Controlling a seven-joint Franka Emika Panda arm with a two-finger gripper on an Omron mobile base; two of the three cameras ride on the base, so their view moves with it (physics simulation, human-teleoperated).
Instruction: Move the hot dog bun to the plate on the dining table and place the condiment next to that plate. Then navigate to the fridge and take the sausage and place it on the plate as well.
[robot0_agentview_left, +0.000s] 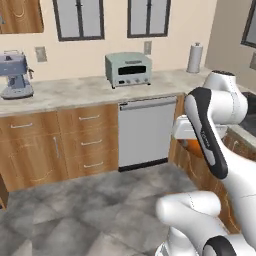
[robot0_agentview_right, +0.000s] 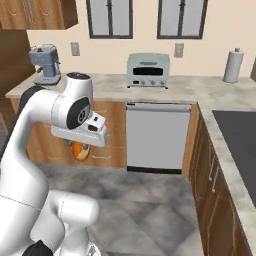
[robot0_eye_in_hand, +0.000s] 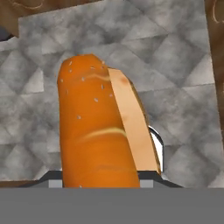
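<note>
Hot dog bun (robot0_eye_in_hand: 98, 127) is sitting clamped in the gripper (robot0_eye_in_hand: 103, 181), its golden-orange crust speckled with pale seeds and its lighter cut edge facing the right of the hand view; the gripper is holding it by its near end, so the bun is rising lengthwise up that view, hanging in the air over the grey tiled floor (robot0_eye_in_hand: 175, 57) and touching nothing else; in the right base view the bun (robot0_agentview_right: 79, 151) is peeking out as a small orange shape just under the white hand, in front of the wooden drawers (robot0_agentview_right: 107, 135); in the left base view an orange sliver of it (robot0_agentview_left: 192, 145) is showing between the hand and the dark forearm, near the corner of the cabinets; further out, the white arm (robot0_agentview_left: 215, 125) is folding back over its base, with the hand pointing downward; behind it a marble-topped bench (robot0_agentview_left: 75, 90) is running along the cream wall, carrying a pale green toaster oven (robot0_agentview_left: 128, 69), a blue-grey coffee machine (robot0_agentview_left: 16, 75) well apart from it toward the left, and a paper towel roll (robot0_agentview_left: 195, 58) near the right corner; a steel dishwasher (robot0_agentview_left: 145, 131) is sitting under the bench below the toaster oven; a black cooktop (robot0_agentview_right: 240, 132) is lying in the side bench at the right of the right base view; two windows (robot0_agentview_right: 145, 17) are standing above the bench.
</note>
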